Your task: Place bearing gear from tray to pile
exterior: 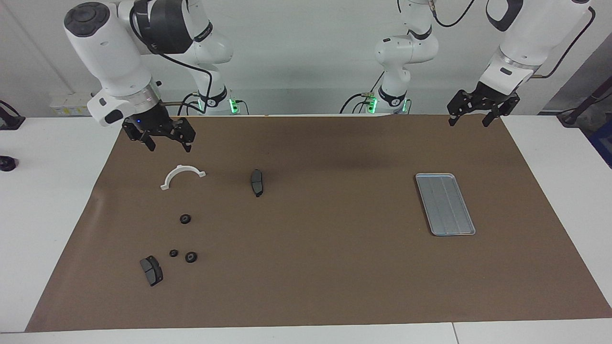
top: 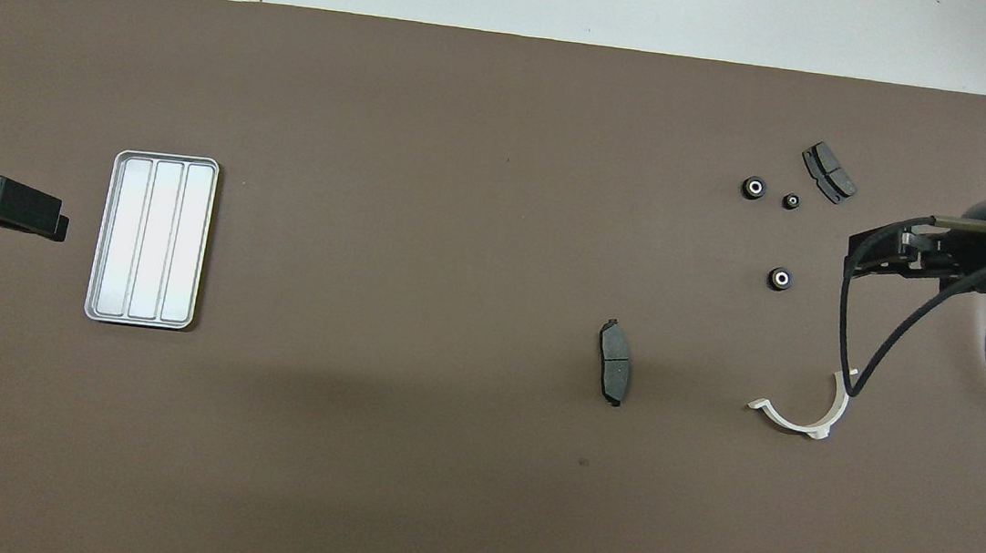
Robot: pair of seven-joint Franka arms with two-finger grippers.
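Note:
The silver tray (exterior: 444, 204) lies empty on the brown mat toward the left arm's end; it also shows in the overhead view (top: 151, 239). Three black gears form the pile (exterior: 185, 219) toward the right arm's end: one gear (top: 780, 278) lies apart, two (top: 753, 188) lie farther from the robots. My right gripper (exterior: 169, 145) is open and empty, raised over the mat's edge at the right arm's end; it also shows in the overhead view (top: 857, 258). My left gripper (exterior: 470, 122) (top: 59, 224) is open and empty; the left arm waits, raised beside the tray.
A white half-ring (exterior: 182, 176) lies nearer to the robots than the gears. One dark brake pad (exterior: 257, 182) lies mid-mat, another (exterior: 151, 270) beside the two farther gears. The brown mat (exterior: 311, 267) covers most of the white table.

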